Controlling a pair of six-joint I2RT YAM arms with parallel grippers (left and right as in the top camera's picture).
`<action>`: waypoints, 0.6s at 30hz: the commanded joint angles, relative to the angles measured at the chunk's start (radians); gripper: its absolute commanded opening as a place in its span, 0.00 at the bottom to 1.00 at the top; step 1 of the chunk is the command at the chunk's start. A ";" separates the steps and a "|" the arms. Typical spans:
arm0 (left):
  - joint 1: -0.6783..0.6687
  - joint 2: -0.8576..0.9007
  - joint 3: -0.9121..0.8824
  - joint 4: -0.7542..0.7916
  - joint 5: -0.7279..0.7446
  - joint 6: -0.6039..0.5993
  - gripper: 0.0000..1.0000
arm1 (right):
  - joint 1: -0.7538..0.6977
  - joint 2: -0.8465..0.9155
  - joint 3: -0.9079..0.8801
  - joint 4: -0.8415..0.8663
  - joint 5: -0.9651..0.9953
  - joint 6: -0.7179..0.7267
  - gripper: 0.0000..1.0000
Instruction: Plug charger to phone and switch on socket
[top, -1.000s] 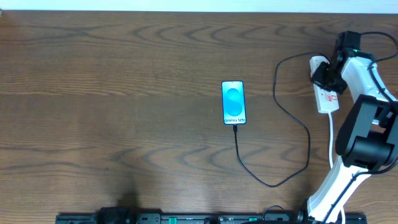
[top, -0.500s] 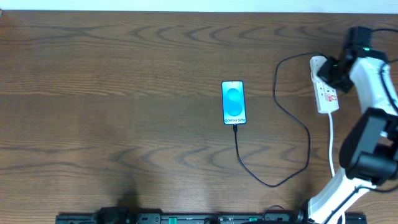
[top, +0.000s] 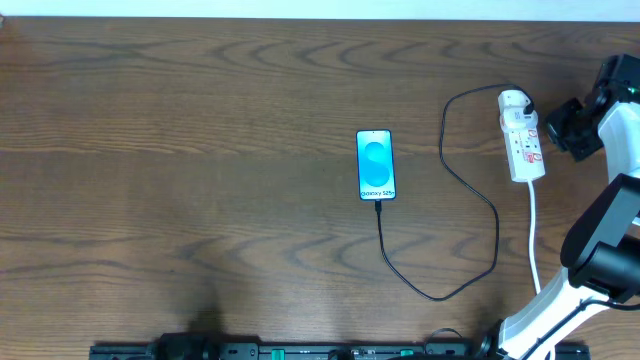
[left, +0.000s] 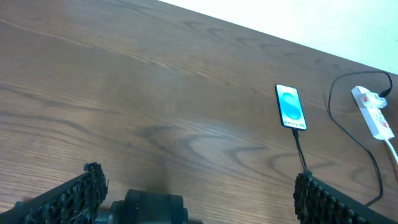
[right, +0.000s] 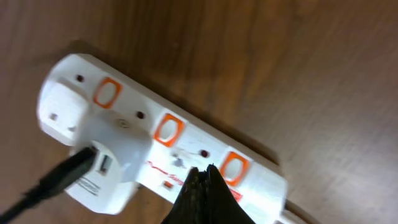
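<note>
The phone (top: 375, 165) lies face up in the middle of the table, its screen lit light blue; it also shows in the left wrist view (left: 291, 107). The thin black charger cable (top: 455, 180) runs from the phone's bottom edge in a loop to a white adapter in the socket strip (top: 522, 148). In the right wrist view the strip (right: 168, 146) shows orange-red switches and the adapter with the black cable (right: 56, 180). My right gripper (top: 560, 128) is shut and empty, just right of the strip, its tips (right: 202, 174) beside the strip. My left gripper (left: 196, 193) is open near the front edge.
The strip's thick white cord (top: 533, 235) runs toward the front beside my right arm's base (top: 540, 310). A black rail (top: 300, 351) lies along the front edge. The wood table (top: 180, 150) extends to the left.
My right gripper has drawn back to the right, off the top of the socket strip, and now sits beside it. The phone, cable and left arm have not moved.
</note>
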 joint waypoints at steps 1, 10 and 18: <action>-0.002 -0.005 -0.004 -0.044 -0.013 0.014 0.98 | 0.004 0.047 0.002 0.013 -0.061 0.076 0.01; -0.002 -0.005 -0.004 -0.044 -0.013 0.014 0.97 | 0.007 0.113 0.003 0.081 -0.101 0.121 0.01; -0.002 -0.005 -0.004 -0.044 -0.013 0.014 0.97 | 0.007 0.113 0.023 0.098 -0.109 0.140 0.01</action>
